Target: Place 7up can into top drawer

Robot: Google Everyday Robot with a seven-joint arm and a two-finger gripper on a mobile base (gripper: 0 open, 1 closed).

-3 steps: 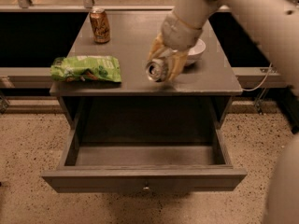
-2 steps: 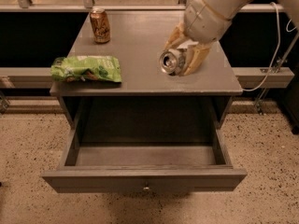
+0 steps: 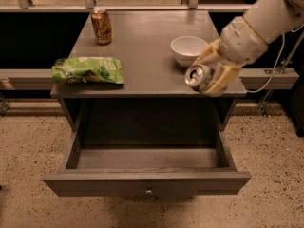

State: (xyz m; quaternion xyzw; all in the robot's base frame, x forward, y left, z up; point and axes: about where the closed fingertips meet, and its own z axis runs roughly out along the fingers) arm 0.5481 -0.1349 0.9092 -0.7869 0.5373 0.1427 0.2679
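Note:
My gripper is at the right front corner of the grey cabinet top, shut on the 7up can. The can lies on its side between the tan fingers, its shiny metal top facing the camera. It hangs above the cabinet's front right edge. The top drawer is pulled wide open below, its inside empty, with a small round knob on its front.
On the cabinet top stand a brown-orange can at the back left, a green chip bag at the front left, and a white bowl just behind my gripper. Speckled floor lies around the drawer.
My gripper has carried the can to the right and forward, off the bowl area to the front right corner of the cabinet. The bowl now shows fully.

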